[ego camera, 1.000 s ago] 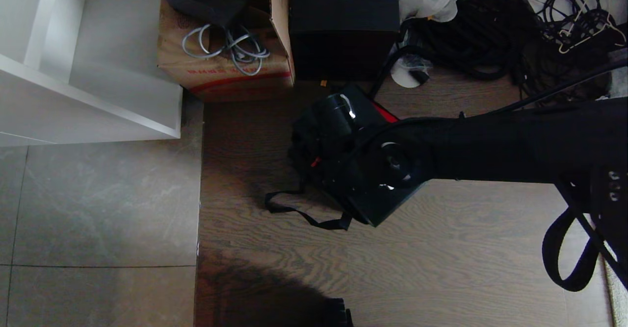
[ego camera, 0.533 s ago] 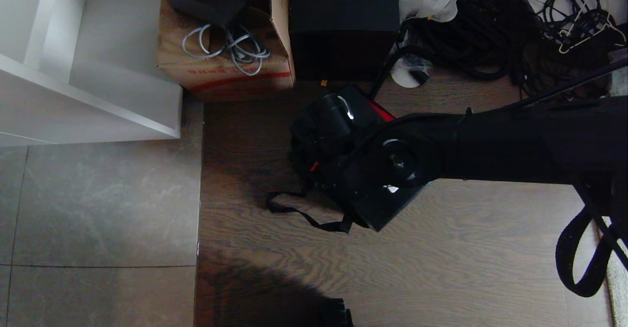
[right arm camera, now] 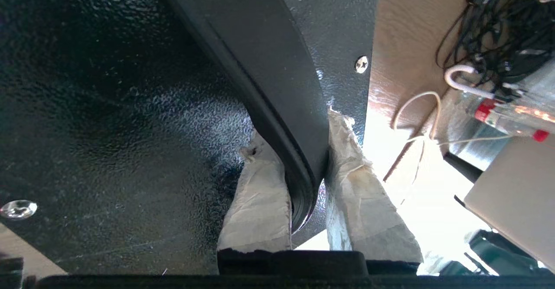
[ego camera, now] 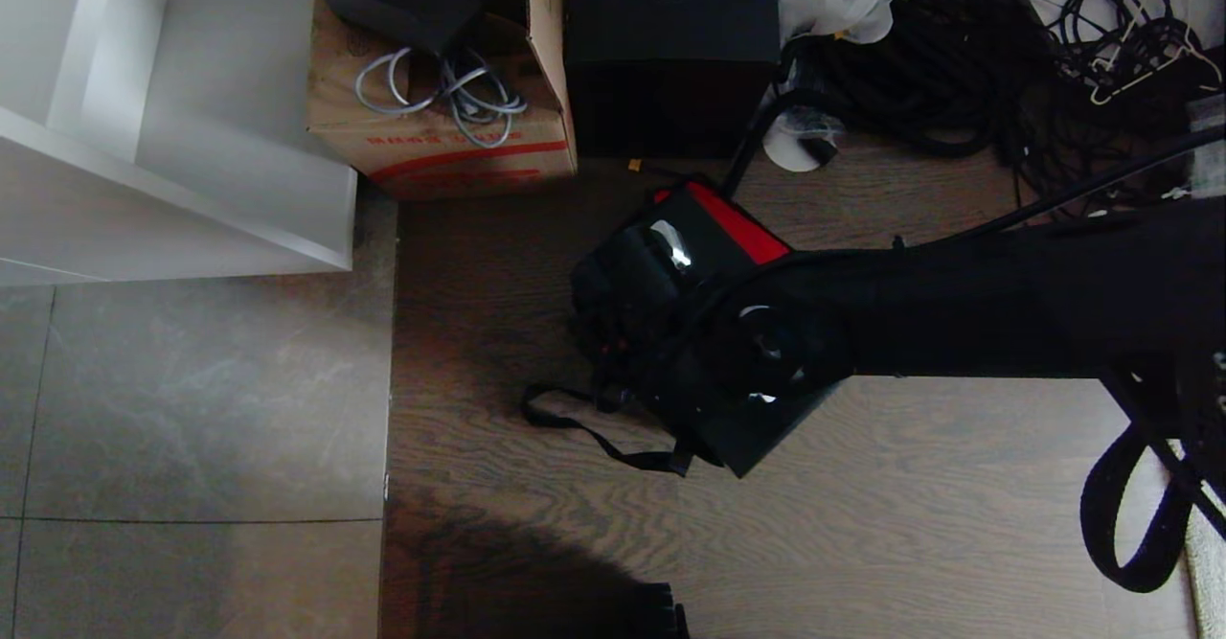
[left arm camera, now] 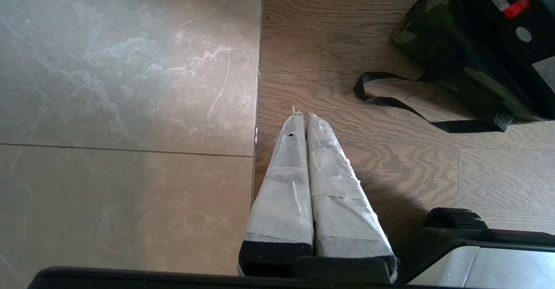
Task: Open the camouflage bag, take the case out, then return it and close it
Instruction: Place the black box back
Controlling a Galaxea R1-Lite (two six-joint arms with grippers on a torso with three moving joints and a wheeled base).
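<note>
My right gripper (right arm camera: pixel 297 135) is shut on the black handle (right arm camera: pixel 277 85) of the case (right arm camera: pixel 108 107), a black textured hard shell with silver screws that fills the right wrist view. In the head view my right arm (ego camera: pixel 958 304) reaches in from the right and covers most of the dark bulk on the wooden floor, so bag and case cannot be told apart there. A red panel (ego camera: pixel 737 227) shows at its far side. The camouflage bag (left arm camera: pixel 438 50) sits under the wrist, with its black strap (ego camera: pixel 584 428) trailing on the floor. My left gripper (left arm camera: pixel 303 115) is parked, shut and empty.
A brown cardboard box (ego camera: pixel 441 131) with grey cables and a taller plain black box (ego camera: pixel 670 45) stand just beyond. Tangled black cables (ego camera: pixel 958 74) lie at the far right. A white shelf unit (ego camera: pixel 192 198) stands at the left, over grey tiles (ego camera: pixel 192 409).
My right gripper, still shut on the handle, has shifted a little nearer to me with the dark bulk. More of the red panel shows. The strap has shifted with it.
</note>
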